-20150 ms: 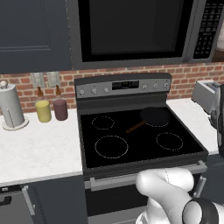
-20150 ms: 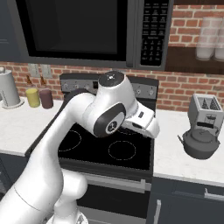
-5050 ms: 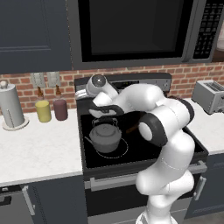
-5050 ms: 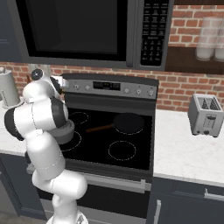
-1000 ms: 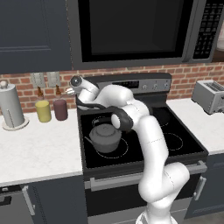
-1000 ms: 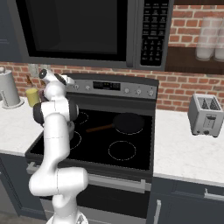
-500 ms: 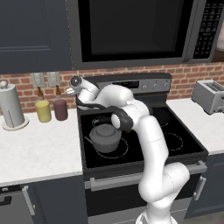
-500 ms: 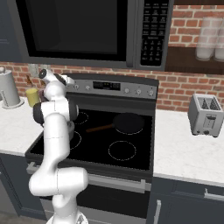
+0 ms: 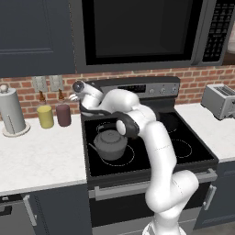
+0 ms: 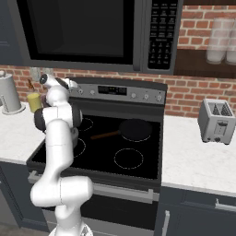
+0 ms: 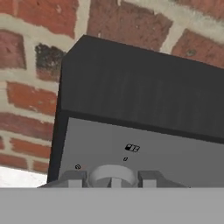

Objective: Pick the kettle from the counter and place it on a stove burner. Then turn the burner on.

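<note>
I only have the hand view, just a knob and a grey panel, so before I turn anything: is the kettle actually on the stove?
Observer: Yes. The kettle sits upright inside the big front-left stove burner.
Operator: Which end of the panel am I at?
Observer: The pincer is at the left end of the control panel, behind the kettle's side of the cooktop.
Operator: Anything else on the glass?
Observer: A frying pan rests on the back right ring, handle pointing toward the left, apart from the kettle.
</note>
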